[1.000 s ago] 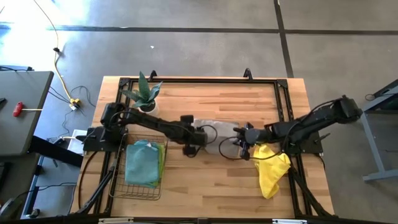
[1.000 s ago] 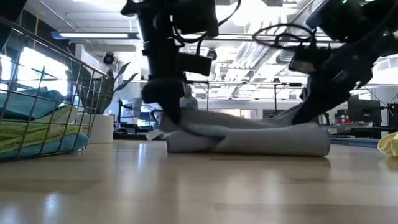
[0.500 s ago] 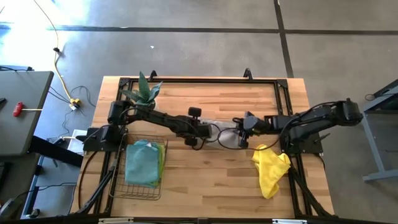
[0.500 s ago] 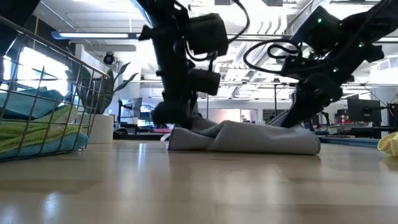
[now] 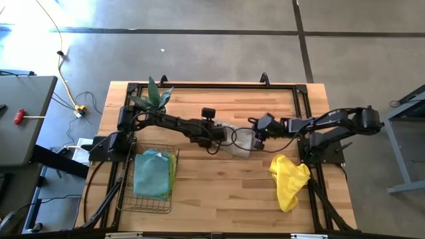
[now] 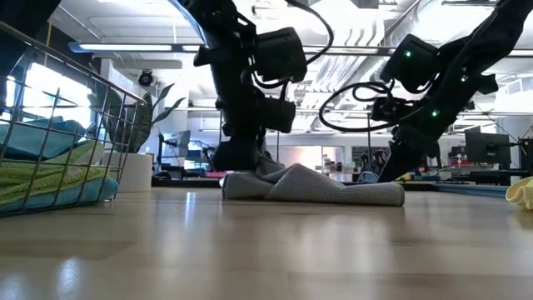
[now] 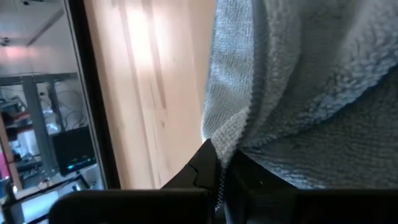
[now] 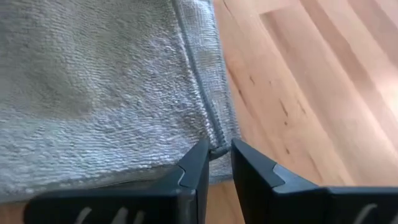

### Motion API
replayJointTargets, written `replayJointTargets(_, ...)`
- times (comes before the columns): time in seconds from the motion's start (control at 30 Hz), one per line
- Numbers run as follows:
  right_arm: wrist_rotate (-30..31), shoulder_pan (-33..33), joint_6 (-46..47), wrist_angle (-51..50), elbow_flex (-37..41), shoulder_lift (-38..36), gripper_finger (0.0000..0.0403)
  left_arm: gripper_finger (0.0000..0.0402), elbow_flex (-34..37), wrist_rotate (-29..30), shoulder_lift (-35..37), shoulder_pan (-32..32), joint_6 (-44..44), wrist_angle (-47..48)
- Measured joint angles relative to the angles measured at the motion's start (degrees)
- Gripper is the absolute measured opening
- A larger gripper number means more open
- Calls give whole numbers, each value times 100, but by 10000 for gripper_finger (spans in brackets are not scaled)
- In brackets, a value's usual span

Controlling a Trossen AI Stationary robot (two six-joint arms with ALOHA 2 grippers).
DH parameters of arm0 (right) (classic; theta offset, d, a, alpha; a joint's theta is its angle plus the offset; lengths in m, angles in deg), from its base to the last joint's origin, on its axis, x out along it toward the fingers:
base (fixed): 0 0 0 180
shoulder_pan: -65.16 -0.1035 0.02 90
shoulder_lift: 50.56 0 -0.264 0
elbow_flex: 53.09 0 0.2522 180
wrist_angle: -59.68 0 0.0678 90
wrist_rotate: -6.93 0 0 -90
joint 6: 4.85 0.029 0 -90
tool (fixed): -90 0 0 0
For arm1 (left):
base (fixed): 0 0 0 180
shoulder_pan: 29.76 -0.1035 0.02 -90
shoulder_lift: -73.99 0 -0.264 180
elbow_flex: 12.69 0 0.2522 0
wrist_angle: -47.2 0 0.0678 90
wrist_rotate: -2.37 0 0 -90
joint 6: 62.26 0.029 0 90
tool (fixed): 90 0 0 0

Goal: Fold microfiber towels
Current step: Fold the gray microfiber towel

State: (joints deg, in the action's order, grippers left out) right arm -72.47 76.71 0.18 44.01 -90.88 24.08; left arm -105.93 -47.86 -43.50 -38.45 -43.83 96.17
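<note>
Your grey towel (image 5: 240, 140) lies bunched mid-tabletop, soft and floppy, so hold its hemmed edges: left gripper (image 7: 219, 171) jaws clamp one, right gripper (image 8: 214, 163) jaws stand slightly parted.

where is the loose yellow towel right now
In the high view the crumpled bright yellow microfiber towel lies on the wooden table at its right side, below the right arm and apart from the grey towel.

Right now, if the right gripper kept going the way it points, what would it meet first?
The grey towel: the right gripper sits at its hemmed edge, fingers slightly apart, so it would likely push straight into the cloth. Depth beyond is unclear.
</note>
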Motion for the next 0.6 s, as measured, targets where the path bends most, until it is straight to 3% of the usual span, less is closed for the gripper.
replayJointTargets(0.37,-214,86,-52,135,1,-1,67,0,0,30,-15,-20,236,-235)
replayJointTargets(0.6,-200,91,-54,138,2,2,131,0,0,-26,-15,13,229,-222)
